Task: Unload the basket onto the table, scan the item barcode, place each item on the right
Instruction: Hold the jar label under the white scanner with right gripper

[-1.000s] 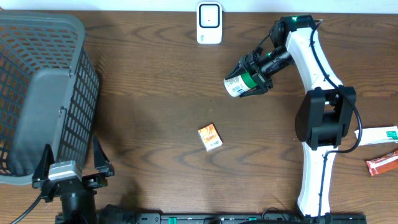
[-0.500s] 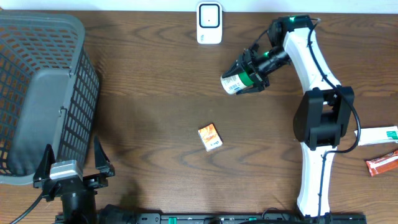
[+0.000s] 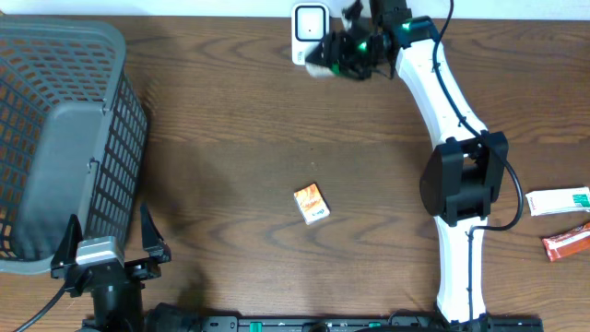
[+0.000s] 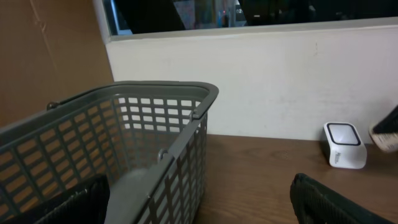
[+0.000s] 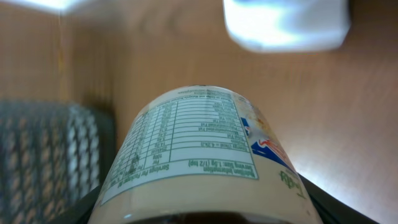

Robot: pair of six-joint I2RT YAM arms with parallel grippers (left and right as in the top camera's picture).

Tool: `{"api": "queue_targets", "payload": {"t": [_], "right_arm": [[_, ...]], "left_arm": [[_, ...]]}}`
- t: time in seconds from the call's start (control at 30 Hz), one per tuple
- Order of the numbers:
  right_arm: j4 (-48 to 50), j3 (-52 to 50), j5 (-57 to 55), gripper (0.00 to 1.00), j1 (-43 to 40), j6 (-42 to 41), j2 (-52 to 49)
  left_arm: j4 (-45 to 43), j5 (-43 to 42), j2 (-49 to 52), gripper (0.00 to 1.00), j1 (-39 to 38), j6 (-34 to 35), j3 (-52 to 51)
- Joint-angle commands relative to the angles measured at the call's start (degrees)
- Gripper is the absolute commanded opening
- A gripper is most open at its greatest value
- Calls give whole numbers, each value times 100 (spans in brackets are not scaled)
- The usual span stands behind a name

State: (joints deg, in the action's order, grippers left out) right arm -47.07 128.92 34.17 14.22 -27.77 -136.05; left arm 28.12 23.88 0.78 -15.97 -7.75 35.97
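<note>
Reaches with the right arm to the far edge of the desk (image 3: 230,138). Grips a bottle (image 3: 321,63) in the right gripper (image 3: 343,51), jaws part-way apart and pressed against its sides. Holds that bottle off the wood, lying sideways, just beside the white scanner (image 3: 311,20) and overlapping its lower right corner from overhead; cannot tell whether touching. Blurred, both bottle and gripper, in the overhead view.

From the right wrist: fills the lower frame with the bottle (image 5: 205,155), nutrition table facing the camera, a red and blue mark at its right. Above it, out of focus, the scanner (image 5: 285,23). At the left, also blurred, the grey basket (image 5: 43,155).

Rests the left gripper (image 3: 106,251) at the near left corner of the desk, jaws spread wide, nothing between them. From the left wrist: looks past two dark fingers (image 4: 68,202) at the basket (image 4: 155,124) close on the left, with the scanner (image 4: 345,144) upright by the wall and a sliver of the bottle (image 4: 387,132) at the right edge, just beside the scanner.

Elsewhere on the desk: a small orange packet (image 3: 312,203) near the middle, well apart from both grippers; a white box (image 3: 558,201) and a reddish wrapper (image 3: 564,243) at the right edge, near each other.
</note>
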Motion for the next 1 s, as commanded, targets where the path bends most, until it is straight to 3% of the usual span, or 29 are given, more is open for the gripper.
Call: {"api": "queue_targets", "payload": {"t": [0.0, 0.47, 0.97], "right_arm": [[531, 186, -1250, 57, 107, -352, 37], [3158, 181, -3648, 58, 669, 326, -273], [3491, 181, -4594, 57, 743, 1233, -811]], "left_arm": [[-7, -31, -61, 91, -24, -74, -20], [-9, -31, -61, 91, -24, -74, -20], [-11, -31, -61, 91, -24, -74, -20]]}}
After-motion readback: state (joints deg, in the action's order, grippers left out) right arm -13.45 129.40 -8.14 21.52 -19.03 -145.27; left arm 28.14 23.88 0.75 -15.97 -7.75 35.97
